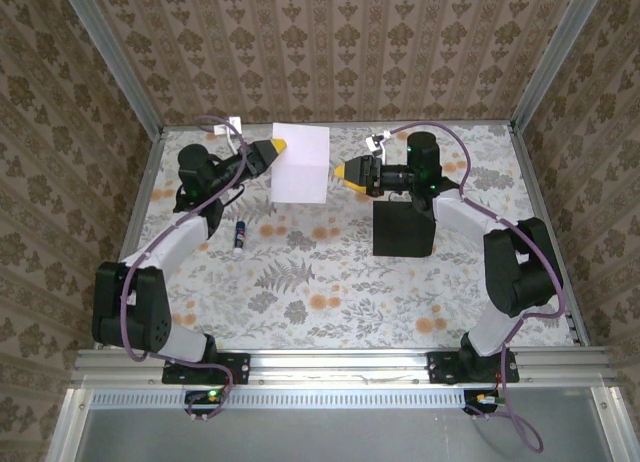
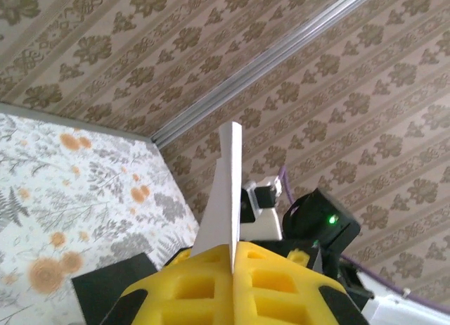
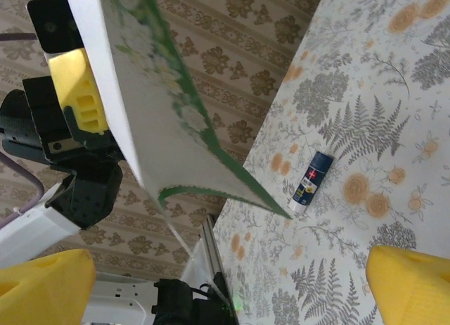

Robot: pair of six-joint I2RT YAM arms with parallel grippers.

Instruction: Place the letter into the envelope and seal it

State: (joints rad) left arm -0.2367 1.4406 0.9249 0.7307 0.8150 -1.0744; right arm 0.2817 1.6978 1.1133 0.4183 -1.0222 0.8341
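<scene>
Under right arm [image 1: 468, 218], envelope [image 1: 400, 232] corner hidden

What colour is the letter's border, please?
The letter has a green border, clearest in the right wrist view.

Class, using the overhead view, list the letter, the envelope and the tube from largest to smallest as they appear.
1. letter: looks slightly largest, but it is held up nearer the camera, so its lead over the envelope is unsure.
2. envelope, lying flat.
3. tube, clearly smallest.
</scene>
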